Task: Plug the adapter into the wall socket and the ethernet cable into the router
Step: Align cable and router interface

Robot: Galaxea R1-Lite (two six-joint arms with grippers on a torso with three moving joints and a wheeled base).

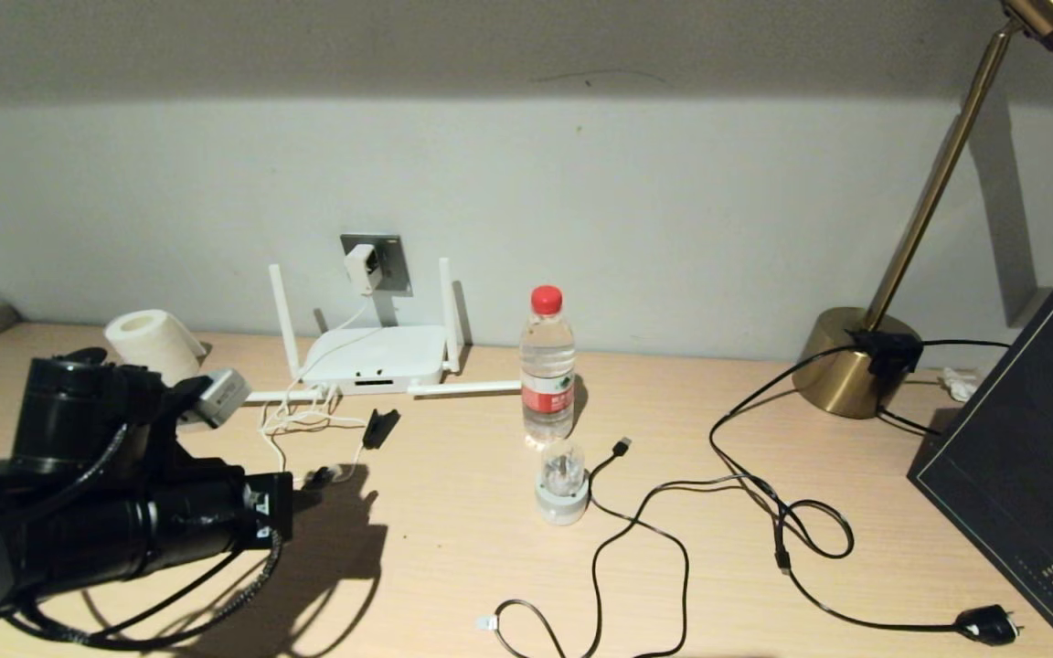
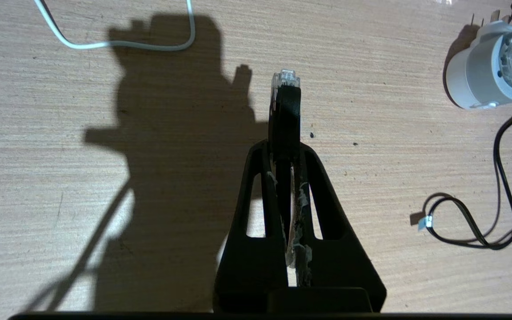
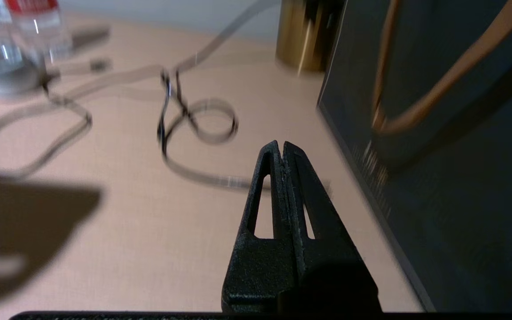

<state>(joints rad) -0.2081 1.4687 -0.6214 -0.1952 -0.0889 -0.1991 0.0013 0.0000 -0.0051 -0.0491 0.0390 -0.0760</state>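
While the small white boxy adapter [image 1: 361, 267] sits plugged into the grey metallic square wall socket [image 1: 378, 260] on the pale wall, its thin white cord [image 1: 303, 416] hangs down and tangles on the light wood-grain counter [image 1: 453, 557] in front of the flat white rectangular router [image 1: 378, 360]. The router lies directly below the socket; 2 of its slim stick antennas stand upright and 2 lie flat on the counter.

Only the left wrist view clearly shows the black ethernet cable connector with its clear tip [image 2: 285, 102]: the left tool [image 2: 285, 149] is closed tight around it, the clear tip sticking out past the black fingers above the counter. In the head view the left arm fills the lower left, hiding most of this grip.

The right tool [image 3: 280, 151], seen only in the right wrist view, has its fingers pressed together on nothing, hovering over the counter beside a dark flat box [image 1: 1029, 457].

Near the middle stand a clear plastic water bottle with a red cap [image 1: 547, 366] and a round white-and-clear plug [image 1: 562, 480]. A black USB cable [image 1: 636, 530] and a looping black lamp cord [image 1: 792, 521] trail across the counter towards the brass lamp base [image 1: 851, 361]. A white paper roll [image 1: 154, 343] lies at the back left, and a small black clip [image 1: 379, 427] lies near the white cord.
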